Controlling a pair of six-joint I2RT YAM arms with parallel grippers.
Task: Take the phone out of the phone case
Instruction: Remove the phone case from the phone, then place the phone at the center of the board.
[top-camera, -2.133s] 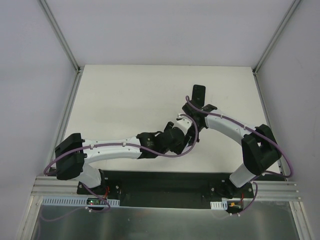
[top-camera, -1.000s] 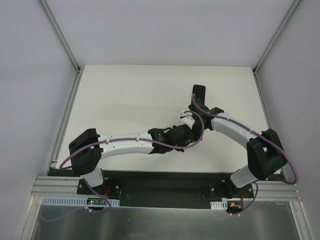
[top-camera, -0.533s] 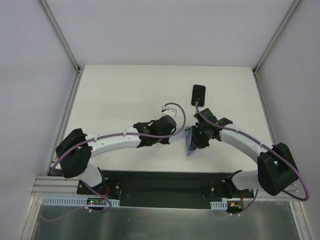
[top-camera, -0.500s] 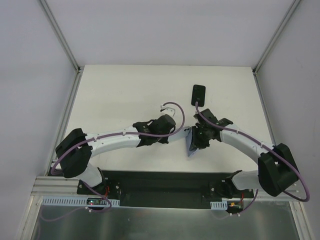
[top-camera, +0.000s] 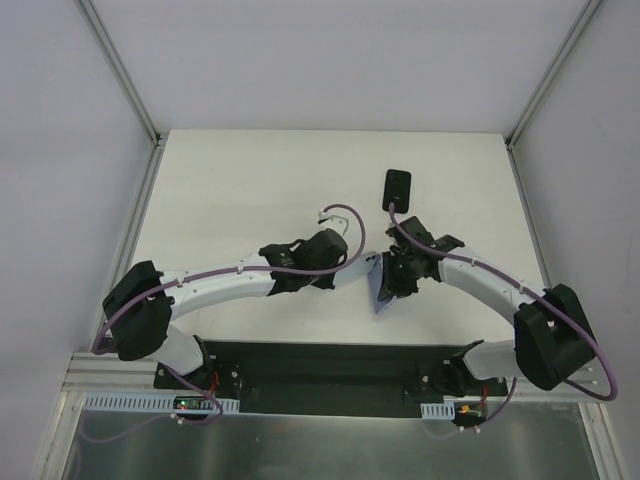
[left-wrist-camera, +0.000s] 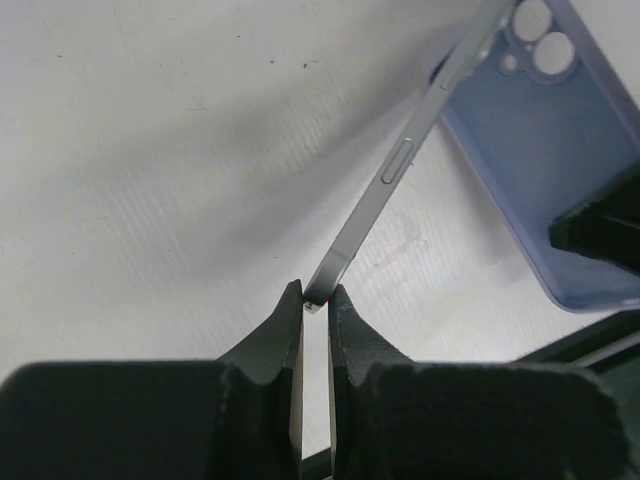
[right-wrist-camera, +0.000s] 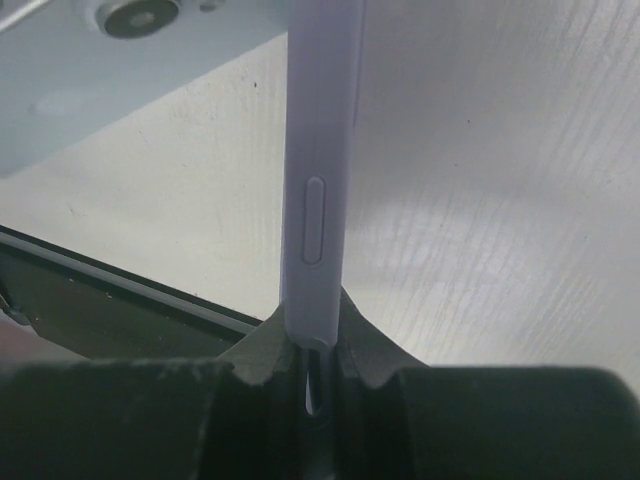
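In the left wrist view my left gripper (left-wrist-camera: 316, 297) is shut on the near corner of the phone (left-wrist-camera: 400, 165), a thin silver slab seen edge-on and tilted up off the table. To its right is the lavender phone case (left-wrist-camera: 560, 170), its camera cut-outs showing. My right gripper (right-wrist-camera: 317, 335) is shut on the case's edge (right-wrist-camera: 322, 150) and holds it upright. The phone's back with its lens (right-wrist-camera: 90, 70) lies to that gripper's left. In the top view the two grippers (top-camera: 356, 270) (top-camera: 386, 278) face each other at mid table, the case (top-camera: 381, 295) between them.
A small black rectangular object (top-camera: 397, 187) lies flat on the white table (top-camera: 230, 190) behind the right wrist. Grey walls with metal rails enclose the table on three sides. The dark base plate (top-camera: 320, 365) runs along the near edge.
A second ago both grippers were bunched together over the case. They have since drawn apart, the left going left with the phone and the right keeping the case. Almost nothing has shifted in the last half second.
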